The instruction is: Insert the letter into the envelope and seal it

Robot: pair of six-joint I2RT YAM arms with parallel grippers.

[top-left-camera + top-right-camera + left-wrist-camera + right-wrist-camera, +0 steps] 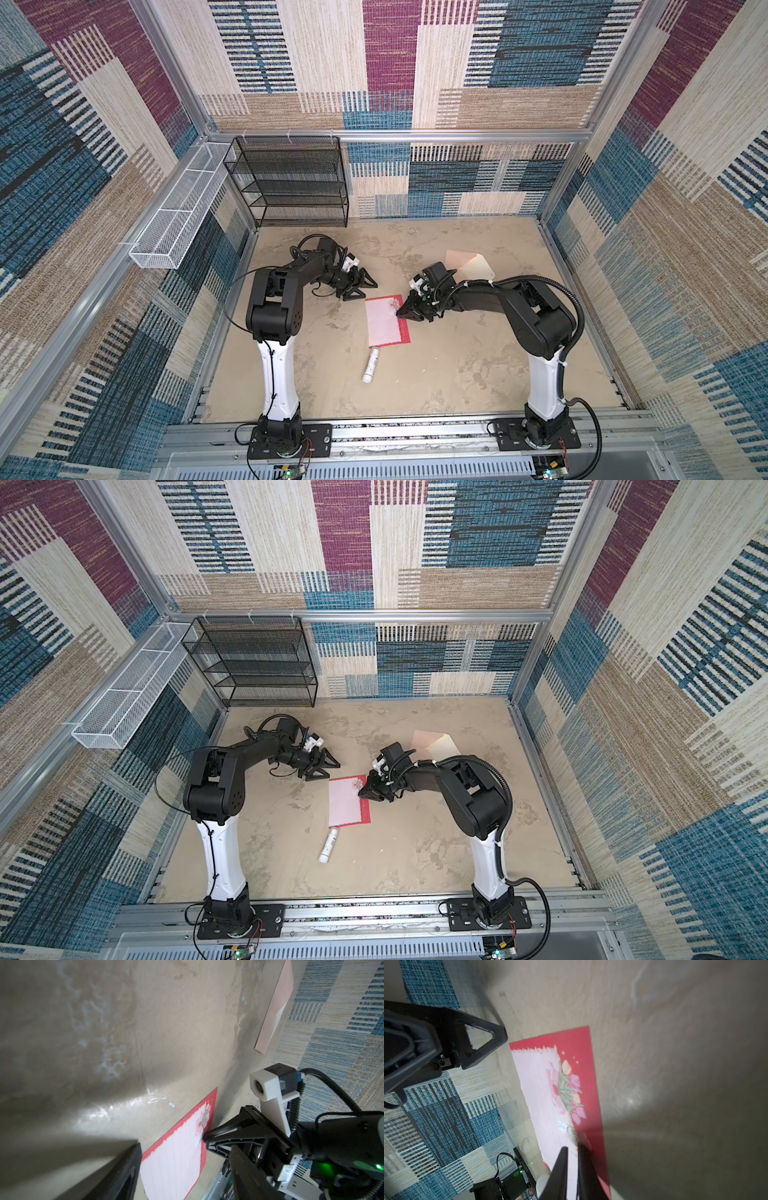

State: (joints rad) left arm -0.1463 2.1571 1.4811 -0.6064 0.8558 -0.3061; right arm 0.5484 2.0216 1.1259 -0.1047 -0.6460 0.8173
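The letter (385, 322) (347, 802) lies flat in the middle of the table, pink face up, with a red border and a floral mark. My right gripper (398, 313) (360, 794) (572, 1146) is shut to a thin slit. Its tips rest on the letter (542, 1093) beside the flowers, near its right edge. My left gripper (370, 291) (333, 771) (187, 1178) hangs open just beyond the letter's (174, 1159) far left corner, holding nothing. The peach envelope (469, 266) (436, 744) (274, 1012) lies further back, its flap open, partly hidden by the right arm.
A small white tube (371, 365) (328, 845) lies just in front of the letter. A black mesh rack (291, 183) stands at the back left, with a white wire basket (174, 216) on the left wall. Patterned walls close in the table.
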